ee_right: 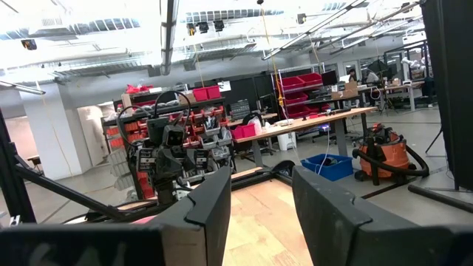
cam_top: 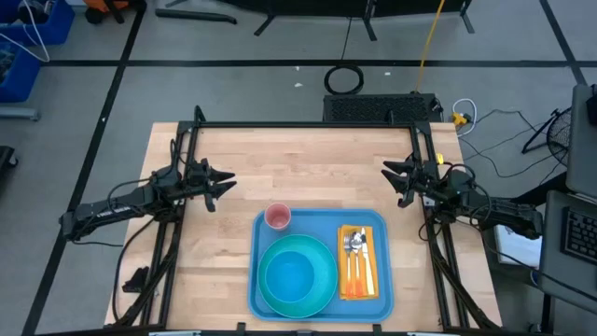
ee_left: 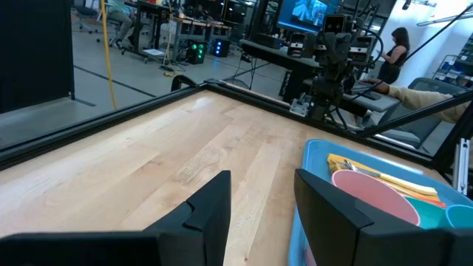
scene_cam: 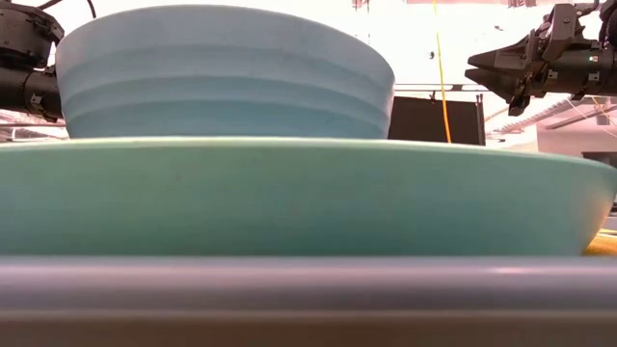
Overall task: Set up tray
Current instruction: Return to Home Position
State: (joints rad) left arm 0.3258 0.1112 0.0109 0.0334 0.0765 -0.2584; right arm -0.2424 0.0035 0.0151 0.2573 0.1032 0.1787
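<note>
And here's the tray [cam_top: 317, 222], lying flat on the wooden counter [cam_top: 280, 159] with both arms well apart from it. On the tray's left half sits the teal plate [cam_top: 322, 250] with a light-blue bowl [cam_top: 287, 275] resting in it. From the low view the bowl [scene_cam: 222, 77] stacks right on top of the plate [scene_cam: 289, 193], behind the tray's rim [scene_cam: 308, 289]. The pink cup [cam_top: 278, 217] stands upright in the tray, just beside the plate, at the corner nearest the left arm. On the tray's right half lies the yellow napkin [cam_top: 375, 275], with the cutlery [cam_top: 357, 257] resting lengthwise on it.

The left hand [cam_top: 227, 184] hangs over bare counter off the tray's left side, fingers [ee_left: 214, 210] spread and gripping nothing, pointing in toward the middle. The right hand [cam_top: 390, 182] mirrors it off the tray's right side. It is raised above the counter in the low view [scene_cam: 474, 69], its fingers [ee_right: 325, 214] parted and empty as well.
</note>
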